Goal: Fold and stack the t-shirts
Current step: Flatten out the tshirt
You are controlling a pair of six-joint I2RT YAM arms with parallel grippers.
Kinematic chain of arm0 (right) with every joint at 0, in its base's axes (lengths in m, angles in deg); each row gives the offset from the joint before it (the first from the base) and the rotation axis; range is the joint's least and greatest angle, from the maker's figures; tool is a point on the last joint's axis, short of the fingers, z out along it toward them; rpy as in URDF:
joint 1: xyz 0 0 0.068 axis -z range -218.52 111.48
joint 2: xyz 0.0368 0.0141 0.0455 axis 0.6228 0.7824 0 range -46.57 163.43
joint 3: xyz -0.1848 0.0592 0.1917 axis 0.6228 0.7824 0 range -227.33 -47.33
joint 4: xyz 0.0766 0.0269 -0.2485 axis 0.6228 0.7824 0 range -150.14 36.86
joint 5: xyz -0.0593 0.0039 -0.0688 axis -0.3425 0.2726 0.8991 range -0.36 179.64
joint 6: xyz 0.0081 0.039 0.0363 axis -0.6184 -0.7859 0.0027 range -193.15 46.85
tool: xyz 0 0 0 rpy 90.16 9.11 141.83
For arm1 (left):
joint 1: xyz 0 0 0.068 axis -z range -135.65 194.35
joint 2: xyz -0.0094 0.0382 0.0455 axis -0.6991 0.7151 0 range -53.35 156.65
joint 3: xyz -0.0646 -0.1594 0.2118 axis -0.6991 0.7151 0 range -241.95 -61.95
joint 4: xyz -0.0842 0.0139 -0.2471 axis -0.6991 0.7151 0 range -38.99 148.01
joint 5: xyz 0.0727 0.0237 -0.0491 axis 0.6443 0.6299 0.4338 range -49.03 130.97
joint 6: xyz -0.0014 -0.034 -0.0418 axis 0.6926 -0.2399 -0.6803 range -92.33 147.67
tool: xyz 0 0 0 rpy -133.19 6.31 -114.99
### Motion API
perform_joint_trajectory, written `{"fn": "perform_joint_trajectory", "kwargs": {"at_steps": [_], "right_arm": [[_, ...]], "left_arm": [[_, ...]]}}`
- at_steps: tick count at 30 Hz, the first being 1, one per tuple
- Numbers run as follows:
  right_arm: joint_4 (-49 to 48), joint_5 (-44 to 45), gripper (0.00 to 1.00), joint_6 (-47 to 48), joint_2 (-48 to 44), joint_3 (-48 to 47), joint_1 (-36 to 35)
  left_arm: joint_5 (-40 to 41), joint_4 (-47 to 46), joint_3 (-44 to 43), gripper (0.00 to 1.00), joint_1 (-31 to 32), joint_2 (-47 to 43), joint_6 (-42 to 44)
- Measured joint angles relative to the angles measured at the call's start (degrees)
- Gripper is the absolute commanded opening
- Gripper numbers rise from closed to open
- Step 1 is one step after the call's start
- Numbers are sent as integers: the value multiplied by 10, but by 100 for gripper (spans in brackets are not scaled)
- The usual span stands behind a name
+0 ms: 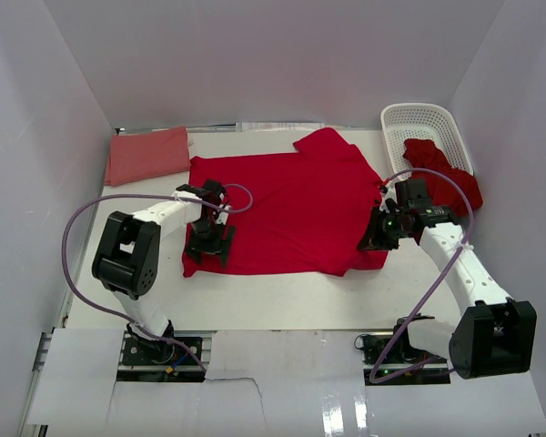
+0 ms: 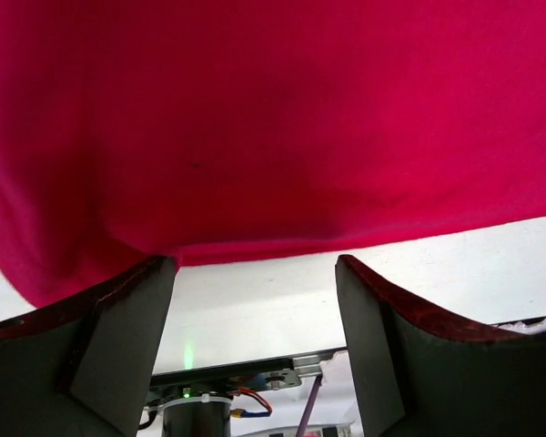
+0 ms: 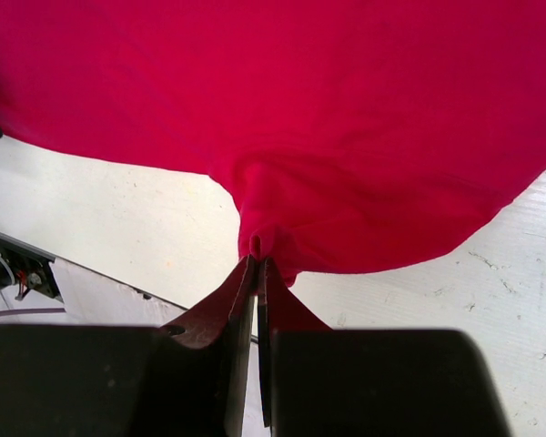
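Note:
A crimson t-shirt (image 1: 291, 205) lies spread flat across the middle of the table. My left gripper (image 1: 209, 250) hangs over its near-left corner with its jaws wide apart; in the left wrist view the left gripper (image 2: 255, 273) has the white table between its fingers (image 2: 132, 337), and the shirt's hem (image 2: 255, 248) lies just beyond the tips. At the shirt's near-right corner my right gripper (image 1: 371, 238) is shut on a pinched fold of the cloth (image 3: 264, 238). A salmon-pink t-shirt (image 1: 147, 153) lies folded at the back left. Another crimson t-shirt (image 1: 441, 173) spills out of the basket.
A white lattice basket (image 1: 420, 123) stands at the back right corner. White walls close in the table on the left, back and right. The purple cables (image 1: 82, 214) loop off both arms. The table's near edge runs just in front of the shirt.

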Motion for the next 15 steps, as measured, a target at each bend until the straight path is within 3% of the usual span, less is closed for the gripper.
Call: {"fn": "perform_joint_trajectory", "kwargs": {"at_steps": [13, 15], "right_arm": [[0, -5, 8, 0, 0, -5, 0], [0, -5, 8, 0, 0, -6, -1]], "left_arm": [[-62, 16, -3, 79, 25, 38, 5], [-68, 18, -4, 82, 35, 38, 6]]}}
